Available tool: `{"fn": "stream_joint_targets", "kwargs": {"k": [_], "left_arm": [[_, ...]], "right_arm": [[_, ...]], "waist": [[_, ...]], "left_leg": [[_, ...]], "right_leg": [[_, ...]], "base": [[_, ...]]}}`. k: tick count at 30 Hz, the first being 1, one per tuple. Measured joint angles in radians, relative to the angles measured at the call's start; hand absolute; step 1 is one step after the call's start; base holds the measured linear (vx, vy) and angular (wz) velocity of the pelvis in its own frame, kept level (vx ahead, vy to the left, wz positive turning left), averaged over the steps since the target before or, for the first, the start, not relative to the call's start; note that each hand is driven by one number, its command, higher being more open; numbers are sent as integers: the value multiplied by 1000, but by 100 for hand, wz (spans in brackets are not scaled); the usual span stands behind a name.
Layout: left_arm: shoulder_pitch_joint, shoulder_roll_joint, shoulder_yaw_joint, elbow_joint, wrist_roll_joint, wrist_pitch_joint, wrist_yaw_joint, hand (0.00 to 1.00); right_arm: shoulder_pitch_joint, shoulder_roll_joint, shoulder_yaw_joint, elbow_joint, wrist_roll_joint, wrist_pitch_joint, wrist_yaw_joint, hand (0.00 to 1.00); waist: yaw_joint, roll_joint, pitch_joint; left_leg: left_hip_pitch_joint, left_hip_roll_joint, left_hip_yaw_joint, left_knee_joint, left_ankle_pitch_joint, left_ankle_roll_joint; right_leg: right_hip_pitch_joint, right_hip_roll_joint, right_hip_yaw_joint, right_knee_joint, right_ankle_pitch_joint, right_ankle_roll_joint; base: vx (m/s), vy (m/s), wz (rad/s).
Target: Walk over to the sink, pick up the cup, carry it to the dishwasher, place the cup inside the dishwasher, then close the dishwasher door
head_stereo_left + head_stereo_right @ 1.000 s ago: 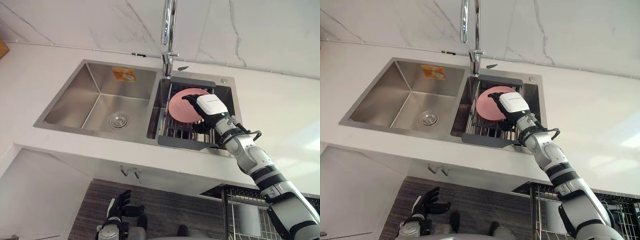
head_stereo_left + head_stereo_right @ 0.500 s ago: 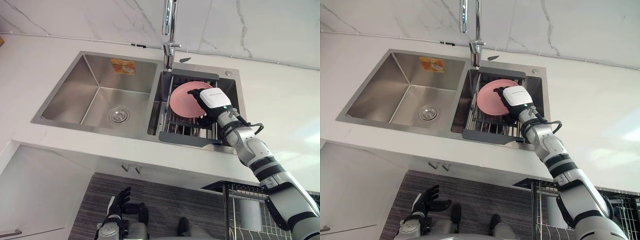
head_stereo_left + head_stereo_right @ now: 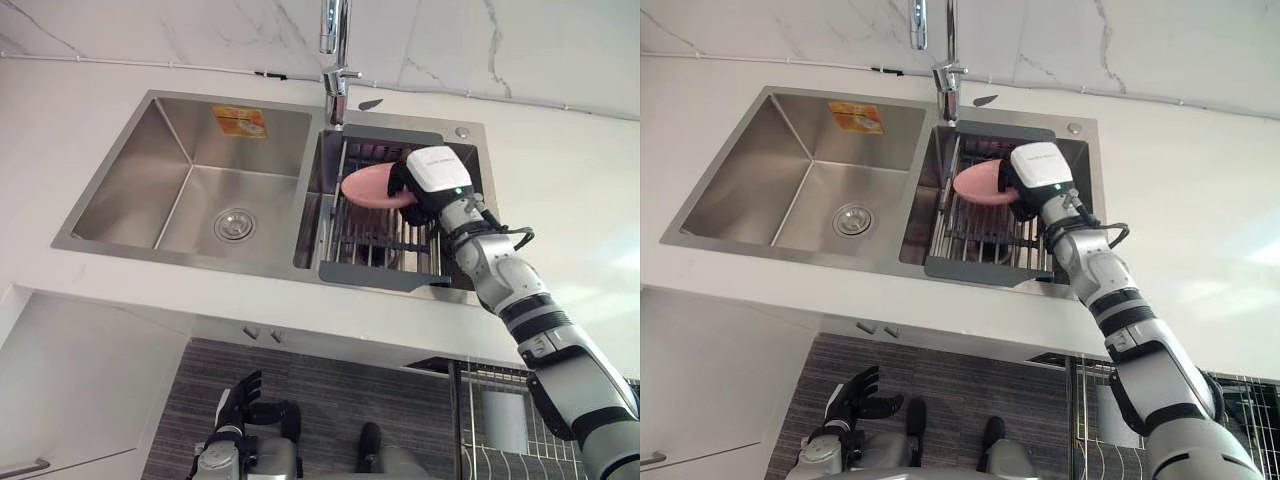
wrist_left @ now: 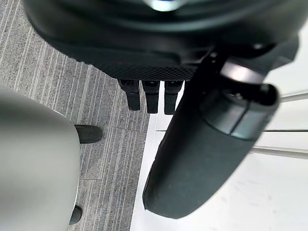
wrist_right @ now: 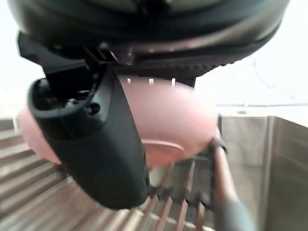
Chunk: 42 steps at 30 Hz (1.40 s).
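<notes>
Nearest and lowest, the left hand [image 3: 238, 402] hangs above the grey striped floor [image 3: 330, 385], its fingers [image 4: 151, 98] loose and spread, gripping nothing. A white cupboard front [image 3: 70, 390] stands to its left. To the right, under the edge of the surface, there is a wire basket [image 3: 500, 425].

Above that runs the white surface [image 3: 570, 200], with a steel double sink [image 3: 180, 252] let into it. The left basin [image 3: 190, 190] is bare steel with a round drain [image 3: 233, 224] in its floor and an orange sticker [image 3: 240, 122] on its back wall. The right basin holds a dark-framed draining rack [image 3: 375, 277] with bars running front to back.

The right arm reaches up and over the front edge of the surface into that right basin. The right hand [image 3: 434, 172] grips a pink dish [image 3: 368, 187], which is what the frames show rather than a cup. In the right wrist view the thumb [image 5: 96, 144] is clamped across one face of the dish [image 5: 183, 120], and the fingers are tucked behind the other face, mostly hidden. The dish is tilted nearly edge-on over the far part of the rack. I cannot tell whether its lower edge touches the bars.

Behind the sink, the chrome tap [image 3: 335, 60] rises between the two basins, and past it is a white marble wall [image 3: 150, 30] with grey veins
</notes>
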Motion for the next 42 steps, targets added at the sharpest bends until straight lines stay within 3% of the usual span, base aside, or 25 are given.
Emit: {"fn": "stream_joint_targets", "kwargs": {"k": [6, 16, 21, 26, 33, 42], "left_arm": [[0, 0, 3, -3, 1, 1, 0, 90], [1, 1, 9, 7, 19, 16, -8, 90], [-5, 0, 30, 36, 25, 21, -10, 90], [-22, 1, 31, 71, 50, 22, -12, 90], [-25, 1, 30, 107, 63, 23, -12, 90], [-17, -1, 24, 162, 64, 23, -14, 90]], "right_arm": [[68, 4, -45, -98, 14, 4, 7, 30], [335, 90, -223, -491, 116, -15, -10, 30], [463, 161, -287, -674, 150, -41, -18, 30], [569, 211, -335, -824, 170, -78, -44, 30], [685, 240, -336, -925, 194, -112, -45, 30], [840, 244, -428, -1010, 194, -121, -59, 30]], "waist": [[-5, -4, 10], [-32, -4, 10], [-48, -3, 9], [-52, -3, 2], [-72, -1, -26], [-98, 4, -94]], "left_leg": [[21, -5, 4, 0, -2, -2], [56, 0, 31, 47, -18, -22], [95, 5, 51, 65, -44, 19], [114, 4, 52, 65, -48, 25], [126, 5, 56, 52, -52, 32], [157, 5, 77, -10, -36, 32]], "right_leg": [[22, -7, 5, 0, 2, 4], [76, -8, 15, 3, 2, 4], [120, 0, 25, -8, 2, 4], [140, 0, 31, -15, 2, 4], [152, 6, 43, -41, 2, 3], [141, 10, 67, -43, 5, -5]], "base": [[2, 2, -1], [14, -1, -1], [-1, -15, -10], [-64, -20, -4], [-109, -40, -5], [-82, -13, -8]]}}
